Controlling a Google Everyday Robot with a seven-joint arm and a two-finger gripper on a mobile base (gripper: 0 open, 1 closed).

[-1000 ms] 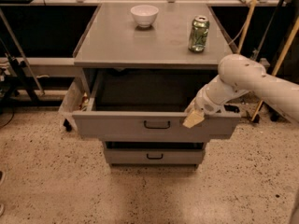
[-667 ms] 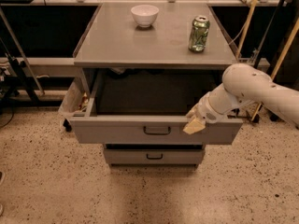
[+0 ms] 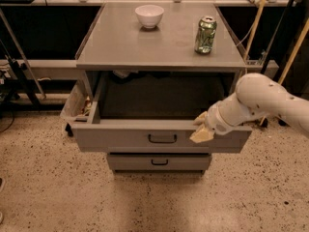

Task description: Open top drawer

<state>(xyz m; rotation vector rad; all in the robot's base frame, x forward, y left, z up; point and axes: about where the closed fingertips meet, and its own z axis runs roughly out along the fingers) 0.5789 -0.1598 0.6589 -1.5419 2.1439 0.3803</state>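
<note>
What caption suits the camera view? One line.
Gripper at the front edge of the open top drawer, right of its handle.

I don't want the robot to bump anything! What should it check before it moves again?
1. Top drawer pulled out: ok, its dark inside shows.
2. Gripper located: ok, it is at the drawer's front rim, right of the handle.
3. Gripper touching the drawer front: cannot tell.
4. Lower drawer shut: ok.
5. Can upright on the cabinet top: ok.
6. Bowl upright, away from the edge: ok.
</note>
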